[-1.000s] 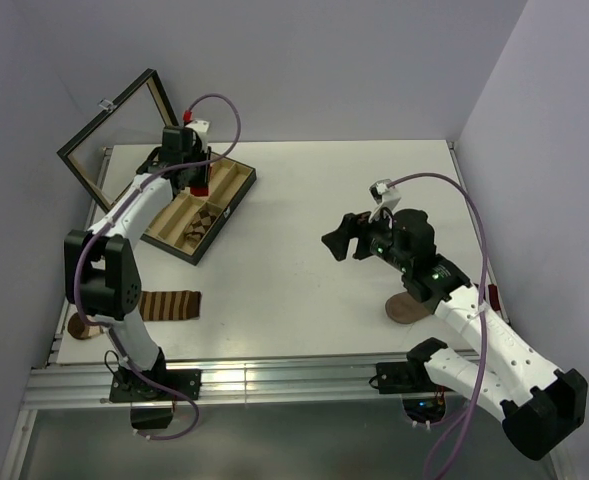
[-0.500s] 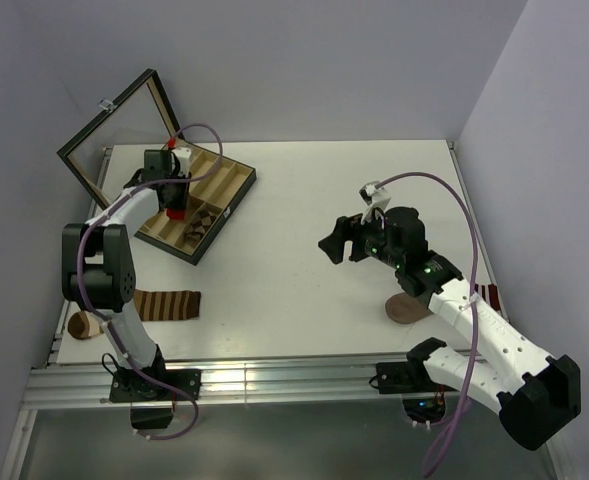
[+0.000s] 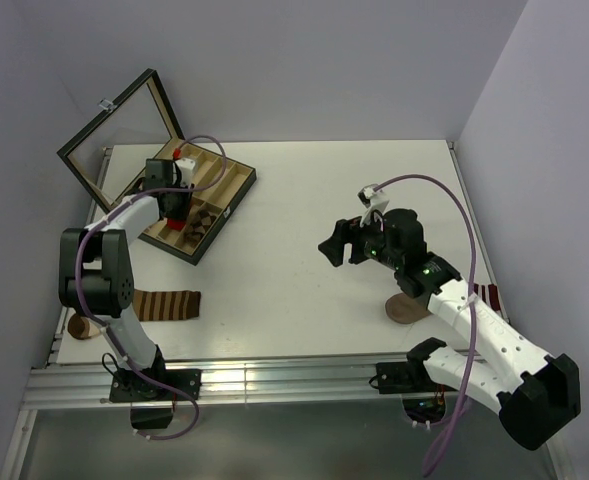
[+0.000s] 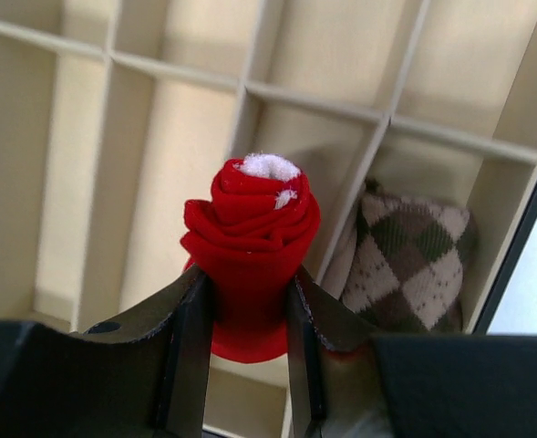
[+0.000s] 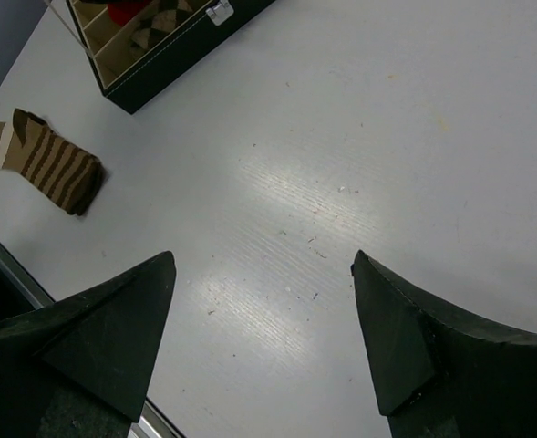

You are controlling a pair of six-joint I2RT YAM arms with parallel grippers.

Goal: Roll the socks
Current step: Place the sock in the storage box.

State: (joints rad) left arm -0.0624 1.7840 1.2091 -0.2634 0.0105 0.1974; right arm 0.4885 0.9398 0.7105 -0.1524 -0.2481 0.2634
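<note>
L fingers grip 1 rolled red sock — 1 argyle sock in box; R fingers open.

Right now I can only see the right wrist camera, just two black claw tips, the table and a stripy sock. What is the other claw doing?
Observer: The left claw is shut on the rolled red sock, holding it over the dividers of the open box.
Operator: Where is the diamond sock?
Observer: The argyle sock lies bundled in a compartment of that box, beside the held red one.
Operator: Is anything hiding by my arm?
Observer: Yes, a plain brown sock lies on the table, partly under the right arm.
</note>
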